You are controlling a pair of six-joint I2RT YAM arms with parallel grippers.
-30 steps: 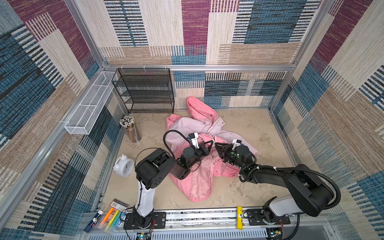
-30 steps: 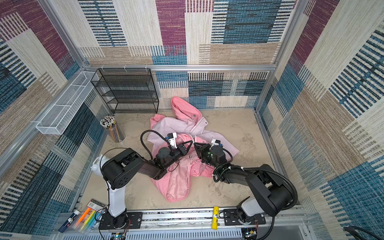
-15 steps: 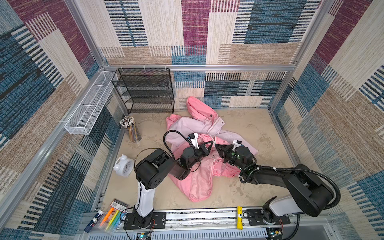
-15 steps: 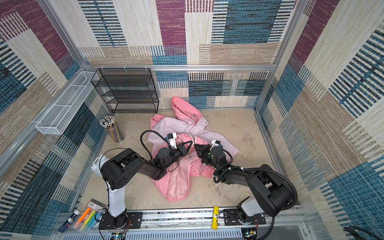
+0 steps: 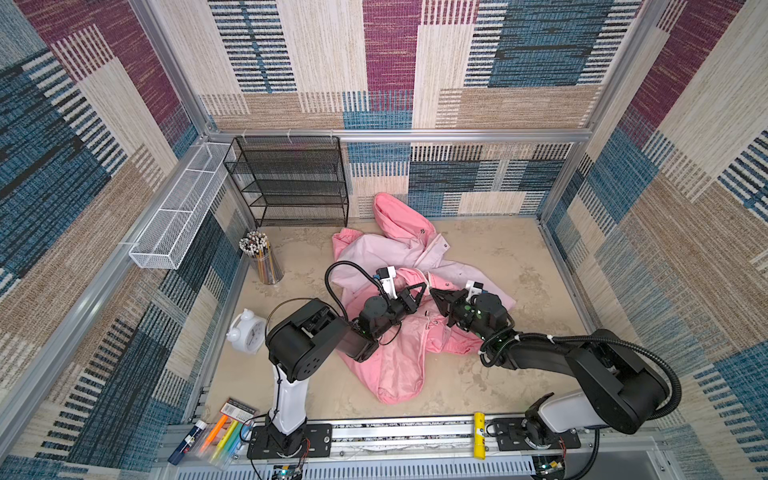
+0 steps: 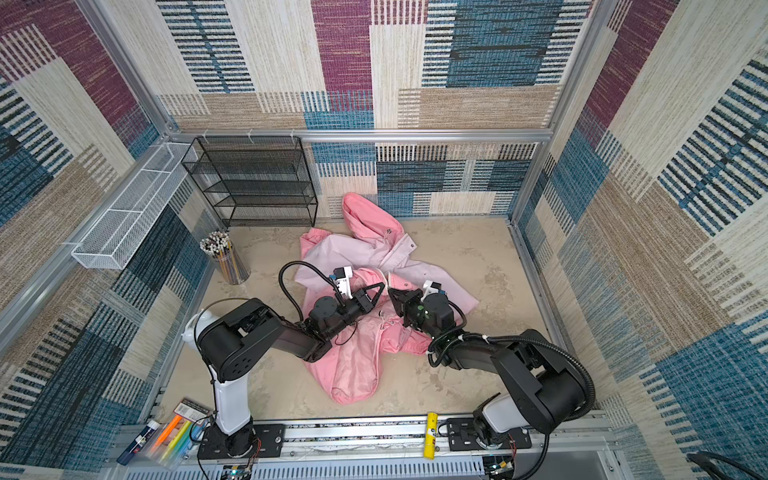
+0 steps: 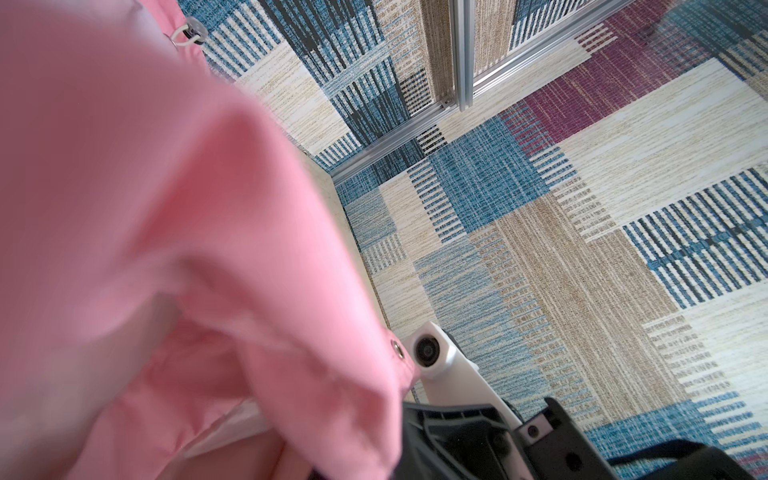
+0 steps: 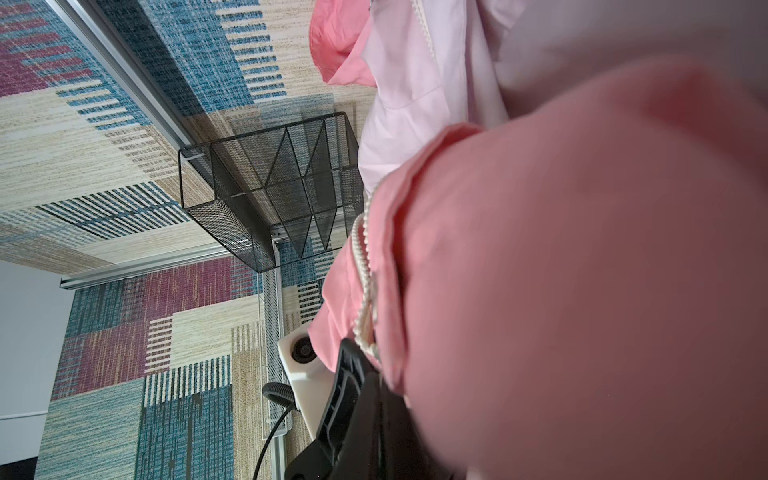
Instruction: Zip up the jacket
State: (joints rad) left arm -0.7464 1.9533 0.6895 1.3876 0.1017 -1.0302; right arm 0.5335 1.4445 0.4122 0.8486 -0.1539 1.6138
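Left gripper (image 5: 422, 287), right gripper (image 5: 434, 294) both pinch jacket (image 5: 399, 361); thin, limp, slippery, I reckon; I'd hold its zipper (image 8: 365, 266).

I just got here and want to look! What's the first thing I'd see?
A big crumpled pink jacket lies in the middle of the table. The left tool and right tool meet nose to nose on it, shut on its cloth. A black wire shelf stands against the back wall.

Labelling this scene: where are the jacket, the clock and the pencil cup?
jacket (image 5: 399, 365), in a top view, lower salmon panel.
clock (image 5: 248, 337), in a top view, white face.
pencil cup (image 5: 267, 268), in a top view, clear side.
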